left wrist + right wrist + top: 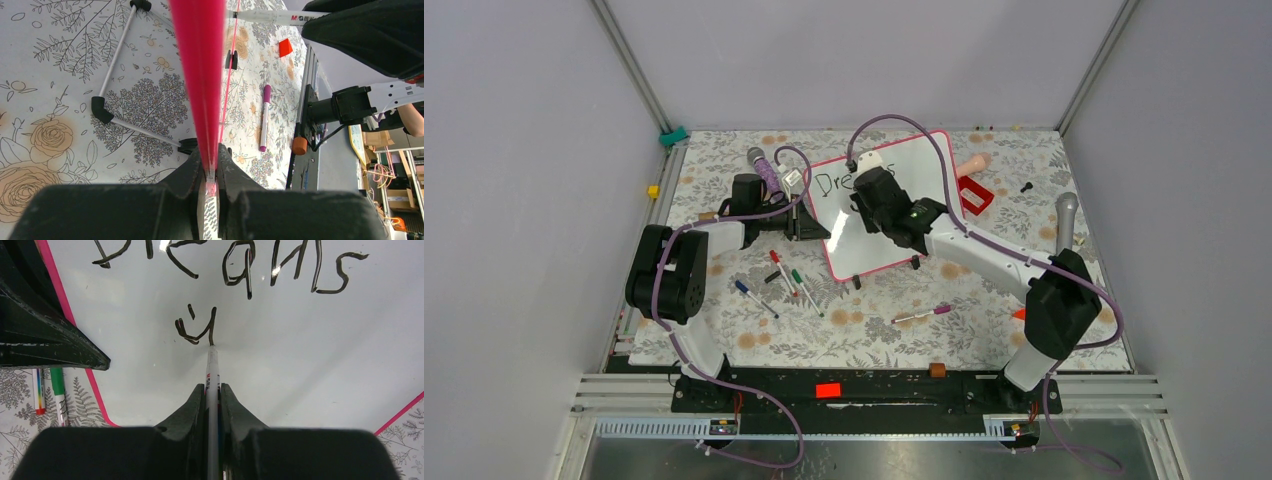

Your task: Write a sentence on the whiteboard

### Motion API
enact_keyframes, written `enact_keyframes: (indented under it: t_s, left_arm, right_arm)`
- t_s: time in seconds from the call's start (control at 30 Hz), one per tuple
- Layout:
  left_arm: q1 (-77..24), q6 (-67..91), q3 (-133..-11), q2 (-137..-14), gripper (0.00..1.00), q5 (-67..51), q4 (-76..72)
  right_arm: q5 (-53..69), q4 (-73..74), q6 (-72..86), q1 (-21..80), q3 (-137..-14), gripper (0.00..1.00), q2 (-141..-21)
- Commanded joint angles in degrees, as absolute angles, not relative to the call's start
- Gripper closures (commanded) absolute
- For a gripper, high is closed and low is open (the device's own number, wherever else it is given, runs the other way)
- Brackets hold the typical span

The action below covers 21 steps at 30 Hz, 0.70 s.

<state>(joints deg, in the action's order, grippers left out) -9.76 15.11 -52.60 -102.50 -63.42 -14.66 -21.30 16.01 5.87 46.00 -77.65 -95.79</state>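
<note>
Whiteboard [849, 250], centre of top view: left gripper [211, 156] pinches its pink edge; right gripper [212, 388] pinches the marker [213, 367], tip touching the second line of the sentence [235, 272]. Excess pen pressure could shift the board, distorting strokes.

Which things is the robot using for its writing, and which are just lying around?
In use: large white board with pink frame; black "Dreams" writing; thin white marker in the right gripper; left gripper pinching the board's edge.
Lying about: red pen, green pen, blue pen, purple-capped marker, small red frame-shaped block.
</note>
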Motion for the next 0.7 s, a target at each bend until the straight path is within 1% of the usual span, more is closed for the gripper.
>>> enact_keyframes:
  t_s: [0.0,0.13,0.43,0.67]
  left_arm:
    - [-10.67,12.04,-52.66,-105.48,1.0,-53.2,-11.97]
    - [-10.72,11.95,-52.65,-105.53,1.0,-53.13,-11.97]
    - [-10.71,11.95,-52.73,-105.54,1.0,-53.11,-11.95]
    - [-10.67,11.95,-52.73,-105.51,1.0,-53.21,-11.9]
  right_arm:
    - [-22.27,16.21,6.6,45.31,-76.76,1.0,-95.52]
    - [-23.69,16.65,5.81,44.99,-79.45,1.0,-96.66]
    - [-22.92,18.6,5.31,43.22,-85.84,1.0,-99.98]
    - [-22.7,18.87,5.04,42.89,-86.91,1.0,-99.99]
